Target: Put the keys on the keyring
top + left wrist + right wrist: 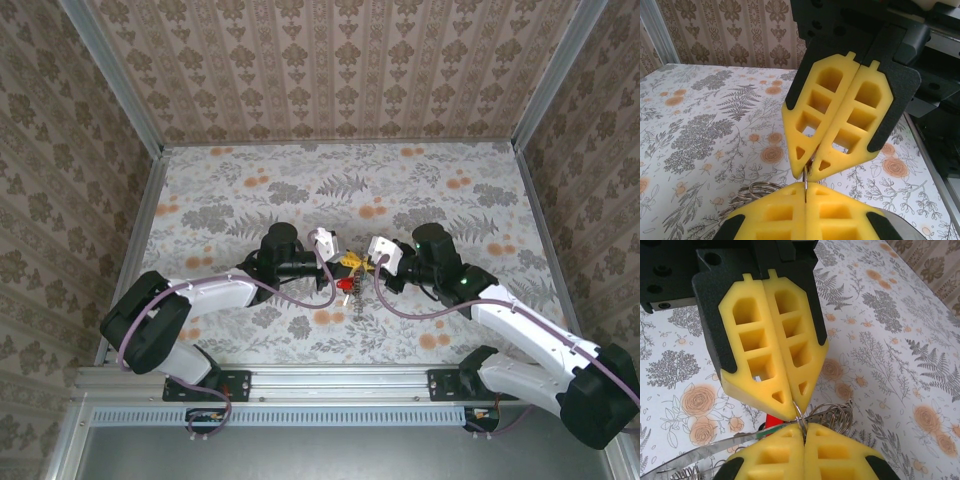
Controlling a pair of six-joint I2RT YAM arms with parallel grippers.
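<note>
My two grippers meet tip to tip above the middle of the table. The left gripper [805, 187] is shut on a thin metal ring of the keyring [805, 181]. From the opposite side the right gripper [804, 430] is shut on the same ring [801, 419]. In the top view the left gripper [344, 264] and right gripper [358, 263] touch noses. A red key head [771, 421] hangs just below the pinched ring, also seen from above as the red key [346, 284]. A silver key blade [715, 446] juts out to the left. Other keys are hidden.
A bunch of further metal rings [840, 414] hangs beside the pinch, and the same rings [752, 192] show left of my left fingers. A long coiled metal piece [358, 302] hangs under the grippers. The floral table [240, 190] is walled on three sides.
</note>
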